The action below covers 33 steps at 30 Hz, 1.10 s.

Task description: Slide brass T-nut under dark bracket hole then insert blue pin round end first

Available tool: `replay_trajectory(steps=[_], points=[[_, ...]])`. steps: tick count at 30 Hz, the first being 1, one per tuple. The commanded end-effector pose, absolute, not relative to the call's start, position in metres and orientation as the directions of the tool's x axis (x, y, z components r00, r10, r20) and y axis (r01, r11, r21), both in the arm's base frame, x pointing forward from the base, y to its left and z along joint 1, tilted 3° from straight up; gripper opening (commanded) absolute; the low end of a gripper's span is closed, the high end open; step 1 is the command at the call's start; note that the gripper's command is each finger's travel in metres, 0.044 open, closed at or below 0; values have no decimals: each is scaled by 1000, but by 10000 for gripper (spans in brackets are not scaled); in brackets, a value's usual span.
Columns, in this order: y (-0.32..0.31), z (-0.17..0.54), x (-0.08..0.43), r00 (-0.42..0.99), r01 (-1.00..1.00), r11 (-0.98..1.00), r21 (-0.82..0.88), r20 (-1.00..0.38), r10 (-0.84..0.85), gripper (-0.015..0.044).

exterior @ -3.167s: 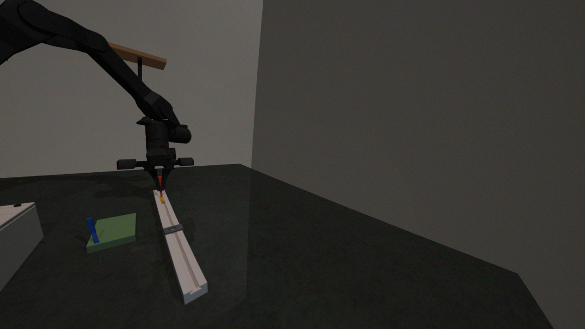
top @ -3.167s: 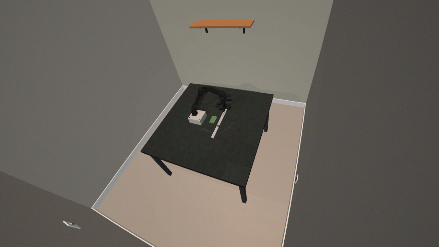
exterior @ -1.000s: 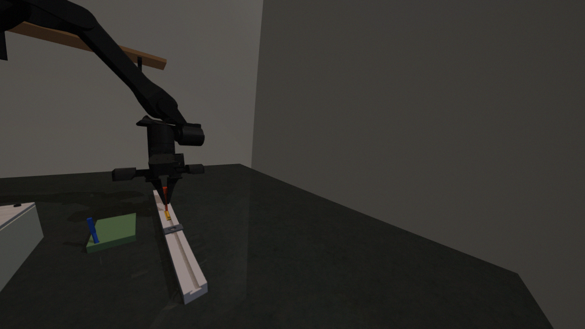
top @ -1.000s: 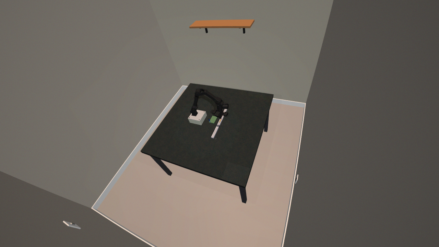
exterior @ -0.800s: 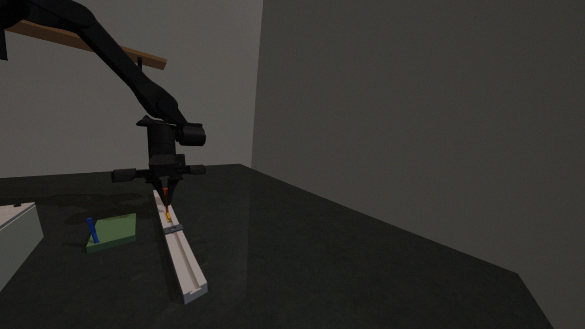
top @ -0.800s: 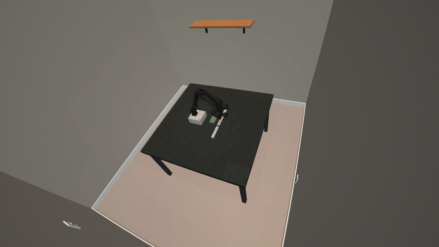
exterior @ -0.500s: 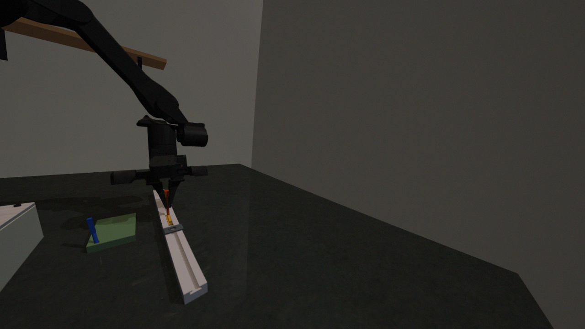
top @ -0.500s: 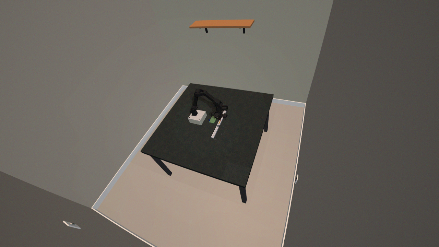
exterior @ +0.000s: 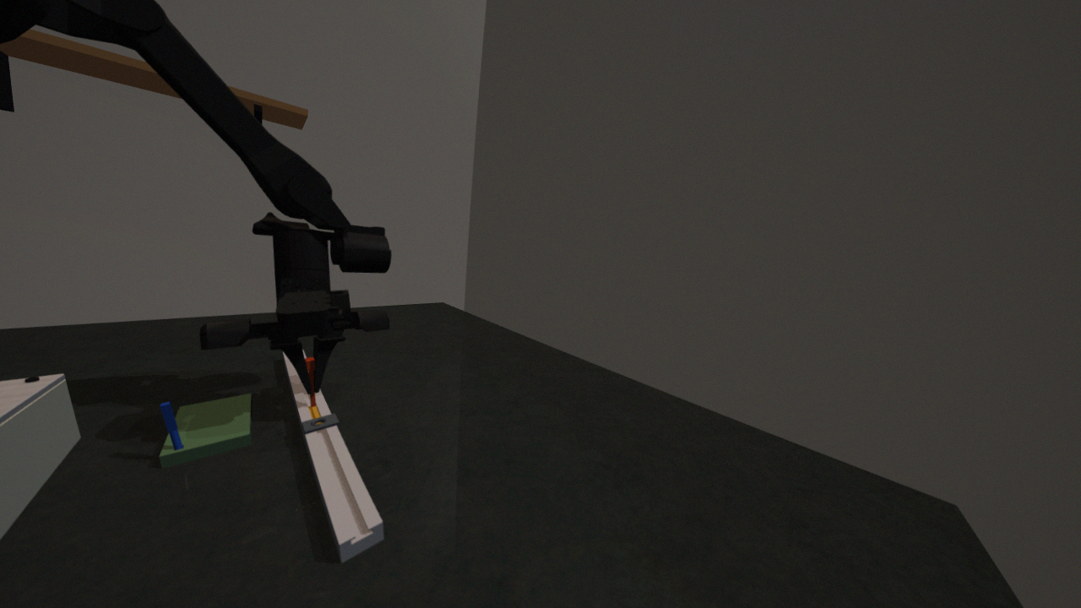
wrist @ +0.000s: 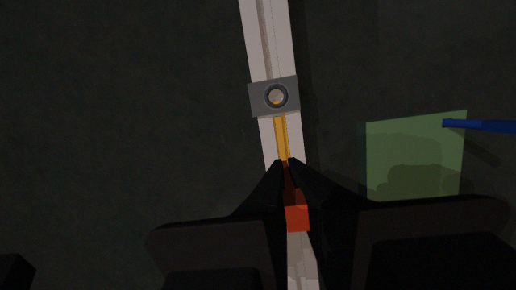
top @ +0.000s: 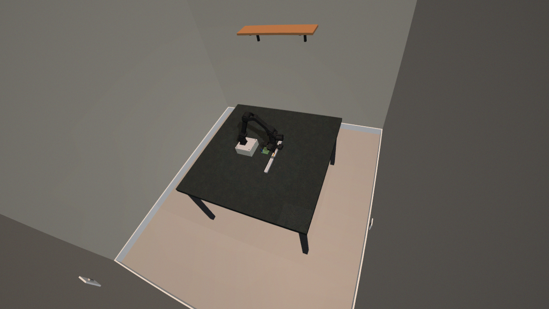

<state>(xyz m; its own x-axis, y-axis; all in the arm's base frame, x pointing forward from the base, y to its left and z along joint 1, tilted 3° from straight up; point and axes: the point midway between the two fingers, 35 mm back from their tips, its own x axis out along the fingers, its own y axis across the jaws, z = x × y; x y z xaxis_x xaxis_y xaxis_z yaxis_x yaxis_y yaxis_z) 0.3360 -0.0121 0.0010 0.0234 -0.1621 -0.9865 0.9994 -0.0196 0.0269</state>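
1. In the slot of the long pale aluminum rail (top: 268, 165) (exterior: 339, 484) (wrist: 278, 44), your small yellow brass T-nut (exterior: 315, 412) (wrist: 281, 137) lies with its leading end under the flat dark-grey bracket (exterior: 320, 423) (wrist: 258, 100). A sliver of yellow shows at the near edge of the hole, so you look nearly, but not fully, aligned.
2. Your black two-fingered gripper (exterior: 313, 390) (wrist: 285, 164) is closed narrowly on the slim orange handle (exterior: 310, 364) (wrist: 297, 218), whose square head rises between the fingers. That is the right hold: low on the stem, near the nut.
3. Expect the nut to be small but dense for its size, rigid and hard to damage. The handle is probably stiff and light; push it from high up and it may lever the nut against the slot's lips and jam.
4. Keep your push straight along the slot, short and gentle, until yellow surrounds the hole evenly; then open without dragging the handle.
5. The slender blue pin (exterior: 171, 426) (wrist: 497, 126) stands tilted at the flat green tray (top: 265, 151) (exterior: 215, 423) (wrist: 403, 153). It looks rigid and possibly smooth, so judge a centred pinch on its upper shaft best, leaving the lower end free.
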Motion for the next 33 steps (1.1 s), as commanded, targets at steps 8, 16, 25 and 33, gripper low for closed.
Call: replay_trajectory(steps=[8,16,25,33], points=[[-18,0,335,22,1000,-14,24,-986,-168,-150],[-22,0,335,22,1000,-14,24,-986,-168,-150],[-21,0,335,20,1000,-20,24,-986,-163,-150],[-21,0,335,20,1000,-20,24,-986,-163,-150]])
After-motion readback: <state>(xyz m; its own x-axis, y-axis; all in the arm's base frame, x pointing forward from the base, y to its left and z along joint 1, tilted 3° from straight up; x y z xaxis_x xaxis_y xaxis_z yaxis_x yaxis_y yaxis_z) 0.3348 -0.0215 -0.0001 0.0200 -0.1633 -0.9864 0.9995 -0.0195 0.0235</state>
